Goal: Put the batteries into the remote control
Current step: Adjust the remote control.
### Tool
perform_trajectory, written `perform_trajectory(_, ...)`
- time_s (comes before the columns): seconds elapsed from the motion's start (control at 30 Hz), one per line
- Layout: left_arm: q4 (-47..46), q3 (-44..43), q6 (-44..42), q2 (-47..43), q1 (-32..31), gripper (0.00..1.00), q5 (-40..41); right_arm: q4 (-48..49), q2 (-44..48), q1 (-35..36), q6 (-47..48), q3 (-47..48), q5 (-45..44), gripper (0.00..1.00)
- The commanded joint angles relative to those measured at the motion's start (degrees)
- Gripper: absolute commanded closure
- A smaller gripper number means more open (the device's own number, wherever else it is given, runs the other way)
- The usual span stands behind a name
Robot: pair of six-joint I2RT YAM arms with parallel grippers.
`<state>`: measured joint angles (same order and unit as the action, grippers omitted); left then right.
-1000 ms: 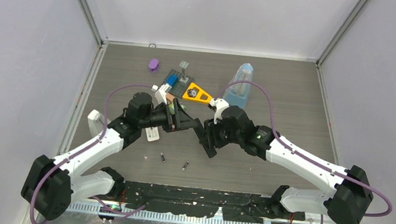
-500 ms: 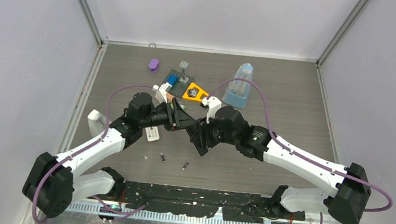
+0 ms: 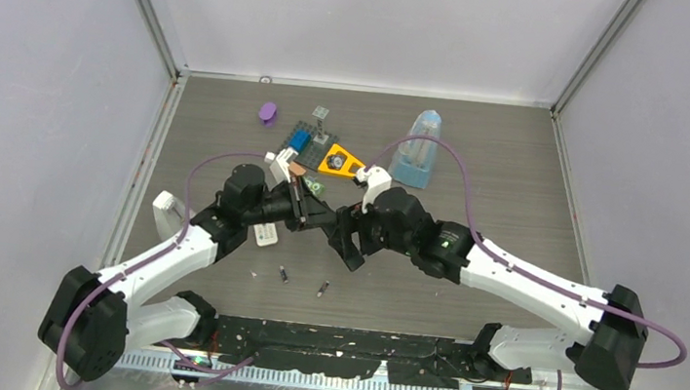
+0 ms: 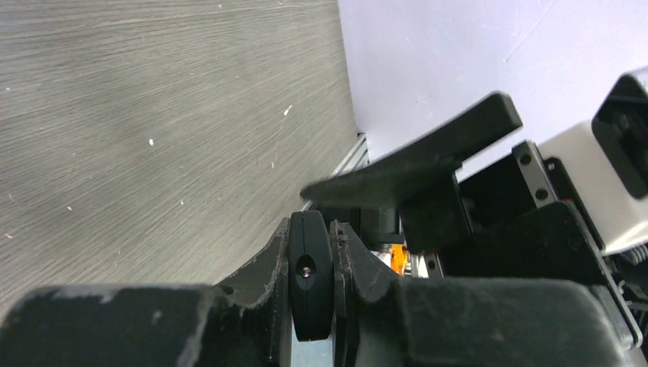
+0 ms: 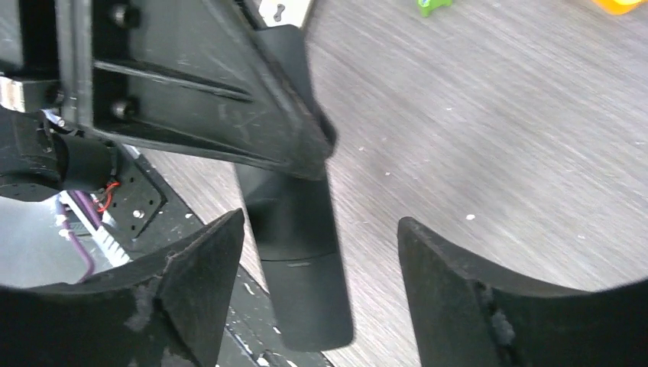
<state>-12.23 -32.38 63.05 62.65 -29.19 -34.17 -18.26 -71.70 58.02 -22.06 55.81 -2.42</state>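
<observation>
1. Grey wood-grain table (image 3: 481,171): the white remote (image 3: 265,234) lies beside the left arm, with two batteries (image 3: 283,273) loose nearby.
2. Pressed fingers of the left gripper (image 3: 317,216) pinch a black strip (image 5: 302,267); the right gripper (image 5: 317,229) stands spread around it.
3. These batteries look light, smooth and likely to roll; a mid-barrel grip suits them.

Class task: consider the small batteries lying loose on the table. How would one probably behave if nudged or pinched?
The left battery lies on its side as a thin cylinder, so a sideways nudge would probably roll it across the flat table. It looks rigid, unlikely to bend when pinched. Being tiny, it may slip from a grip.
</observation>
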Motion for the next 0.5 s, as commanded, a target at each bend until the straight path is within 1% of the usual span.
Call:
perform_trajectory(0.0,-3.1,-1.6,0.1,-4.2,-0.2,1.0,-2.1,2.2,9.5,-0.4,-4.3,-1.2,-5.4,0.1)
perform_trajectory(0.07,-3.3,-1.6,0.6,-5.5,-0.2,1.0,-1.9,3.9,14.3,-0.5,-6.6,-3.4,-5.5,0.02)
perform_trajectory(0.1,-3.7,-1.5,1.1,-6.2,-0.1,1.0,-1.6,4.5,17.3,-0.7,-7.7,-4.9,-5.6,0.01)
perform_trajectory(0.13,-4.4,-1.4,1.9,-6.9,-0.2,1.0,-1.3,5.6,18.6,-0.7,-10.7,-5.5,-5.8,0.03)
perform_trajectory(0.17,-5.7,-1.1,3.2,-7.6,-0.1,1.0,-0.8,6.4,20.7,-0.8,-12.5,-6.9,-5.9,0.04)
perform_trajectory(0.2,-7.5,-0.6,4.7,-8.4,-0.1,1.0,-0.4,7.9,21.6,-0.9,-16.4,-7.6,-5.8,0.04)
perform_trajectory(0.23,-9.3,-0.1,7.1,-9.3,-0.1,1.0,0.2,10.3,23.0,-0.8,-20.8,-9.2,-5.1,0.04)
perform_trajectory(0.37,-14.9,1.2,13.9,-11.9,-0.1,1.0,2.9,18.6,24.9,-0.9,-32.8,-13.7,-3.8,0.03)
perform_trajectory(0.47,-16.7,1.1,16.9,-13.2,-0.2,1.0,3.2,21.0,24.1,-0.9,-35.6,-14.2,-3.7,0.01)
